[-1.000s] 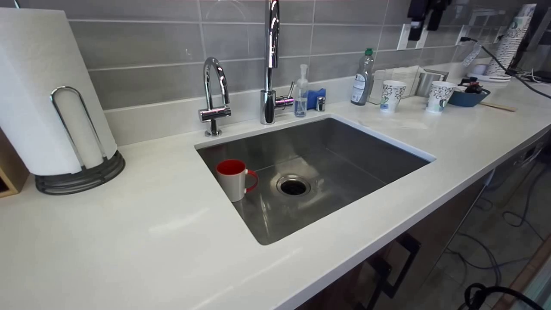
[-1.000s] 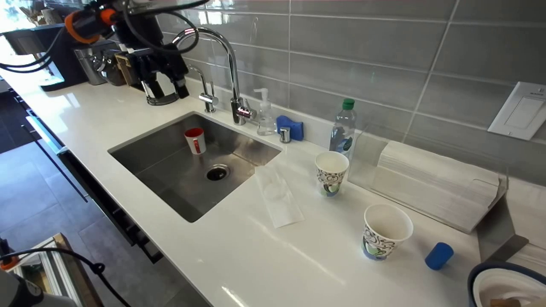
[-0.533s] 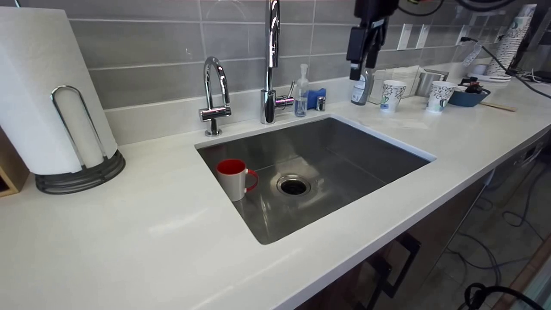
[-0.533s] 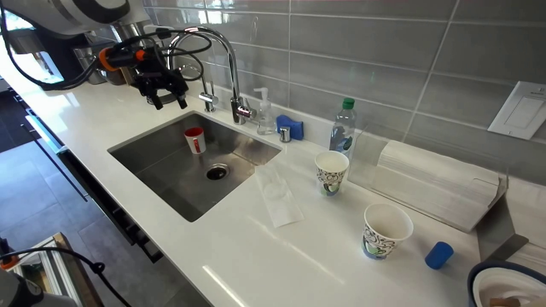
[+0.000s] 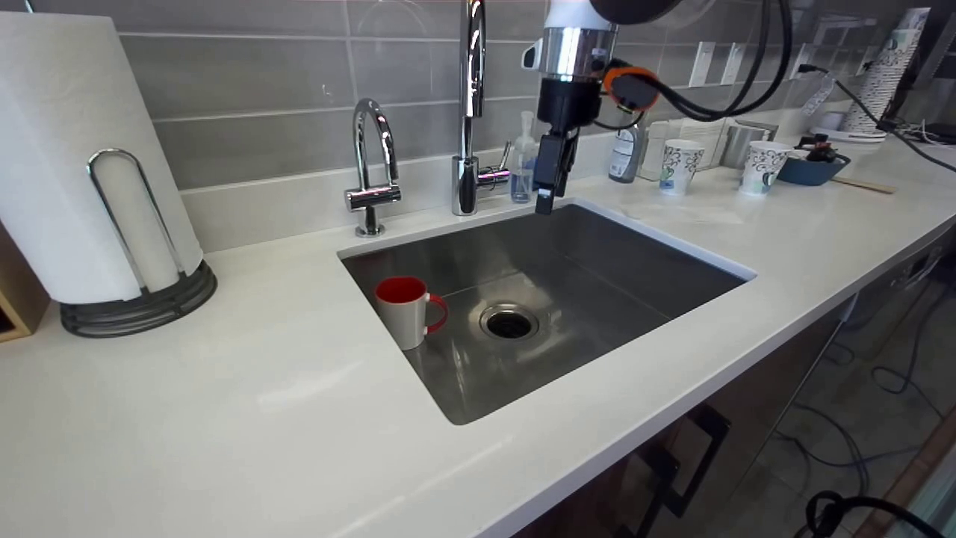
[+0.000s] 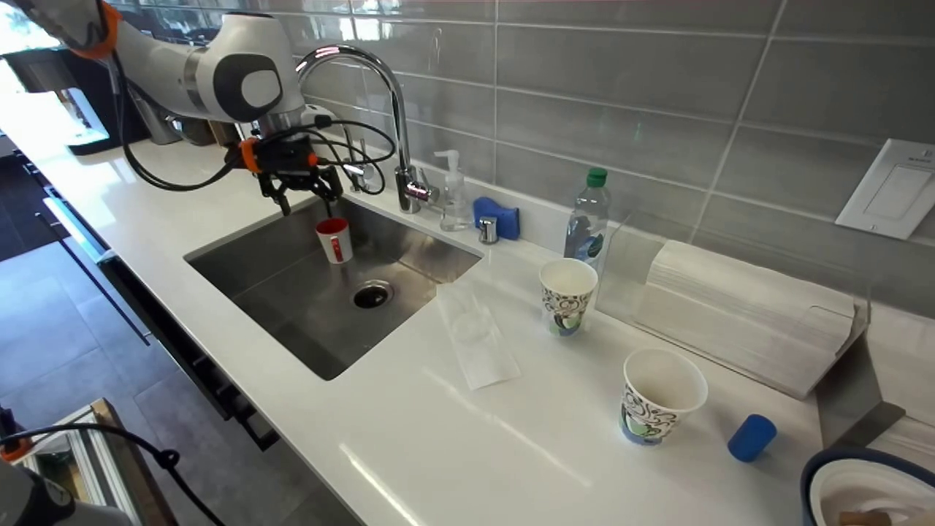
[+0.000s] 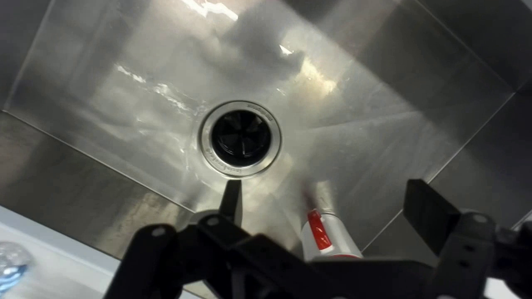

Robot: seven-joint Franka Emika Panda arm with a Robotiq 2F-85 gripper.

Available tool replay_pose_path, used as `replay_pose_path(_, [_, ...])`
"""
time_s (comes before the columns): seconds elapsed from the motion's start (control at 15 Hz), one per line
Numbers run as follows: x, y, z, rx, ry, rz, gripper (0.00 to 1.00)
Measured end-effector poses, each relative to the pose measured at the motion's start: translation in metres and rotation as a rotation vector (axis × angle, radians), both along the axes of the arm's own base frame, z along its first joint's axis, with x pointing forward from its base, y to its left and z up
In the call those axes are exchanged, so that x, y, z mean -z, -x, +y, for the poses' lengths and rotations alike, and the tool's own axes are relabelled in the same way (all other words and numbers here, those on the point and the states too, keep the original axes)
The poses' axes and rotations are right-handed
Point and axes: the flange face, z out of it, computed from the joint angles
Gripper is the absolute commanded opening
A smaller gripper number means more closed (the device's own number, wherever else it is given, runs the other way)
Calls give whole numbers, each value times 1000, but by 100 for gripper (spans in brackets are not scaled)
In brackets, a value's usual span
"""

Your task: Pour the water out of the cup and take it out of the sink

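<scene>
The cup is a white mug with a red inside and red handle. It stands upright in the steel sink [image 5: 612,291], near the sink's side wall, in both exterior views [image 5: 402,321] [image 6: 334,247]. The wrist view shows its white side [image 7: 338,234] and red handle; its upper part is hidden behind the gripper. Whether it holds water cannot be seen. My gripper [image 6: 307,208] is open and empty, fingers pointing down, above the sink and higher than the mug. In the wrist view the fingers of the gripper [image 7: 324,191] stand wide apart, with the mug below them.
A tall faucet [image 5: 469,112] and a small faucet [image 5: 371,196] stand behind the sink. The drain [image 7: 241,139] lies beside the mug. Paper cups [image 6: 566,296], a soap dispenser [image 6: 456,197], a dish soap bottle [image 6: 588,219] and a paper towel roll [image 5: 82,164] stand on the counter.
My gripper has come down toward the sink and nearer to the mug, moving left and down in an exterior view. The mug has not moved.
</scene>
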Motion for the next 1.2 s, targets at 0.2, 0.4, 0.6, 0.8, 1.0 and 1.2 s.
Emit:
replay_pose_path(0.2, [28, -11, 7, -115, -46, -2, 100])
replay_pose_path(0.4, [48, -19, 4, -193, -68, -31, 100])
replay_pose_path(0.6, [63, -24, 5, -263, -97, -76, 100])
replay_pose_path(0.8, [67, -24, 4, -282, -104, -79, 100])
replay_pose_path(1.0, [67, -24, 5, -284, -105, -79, 100])
replay_pose_path(1.2, [72, -24, 5, -279, -106, -74, 100])
